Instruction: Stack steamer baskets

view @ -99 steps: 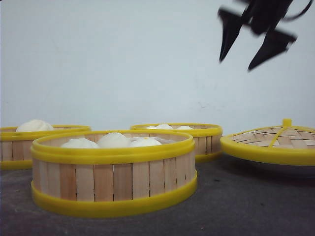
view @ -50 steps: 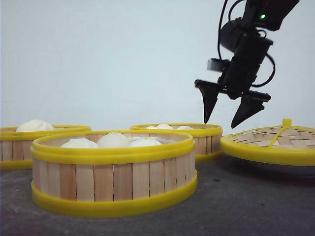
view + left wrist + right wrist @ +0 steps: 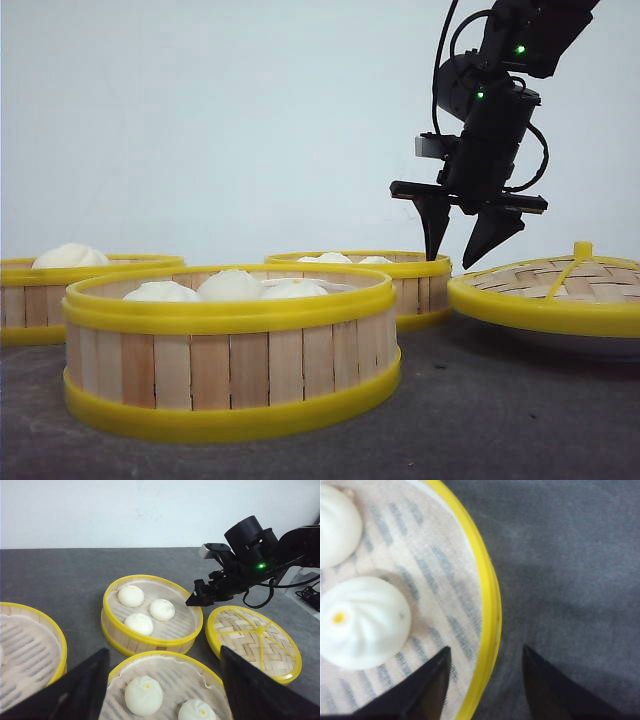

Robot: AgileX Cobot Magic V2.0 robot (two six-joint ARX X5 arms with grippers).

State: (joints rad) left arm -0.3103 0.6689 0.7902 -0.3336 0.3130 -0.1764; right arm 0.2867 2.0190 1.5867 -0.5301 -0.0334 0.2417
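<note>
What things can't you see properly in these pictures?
- Round wooden-slat steamer basket with yellow rims at far left: cut off by the edge in front and left wrist views.
- Nearest basket: its front half runs off the left wrist view.
- White plate under the domed woven lid: mostly hidden by the lid.

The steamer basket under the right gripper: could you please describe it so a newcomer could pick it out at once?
Start from the woven lid with its knob on the grey table. The steamer basket beside it, farthest from the robot, is the one. It holds three buns, and the open right gripper straddles its yellow rim, unlike the other two baskets.
</note>
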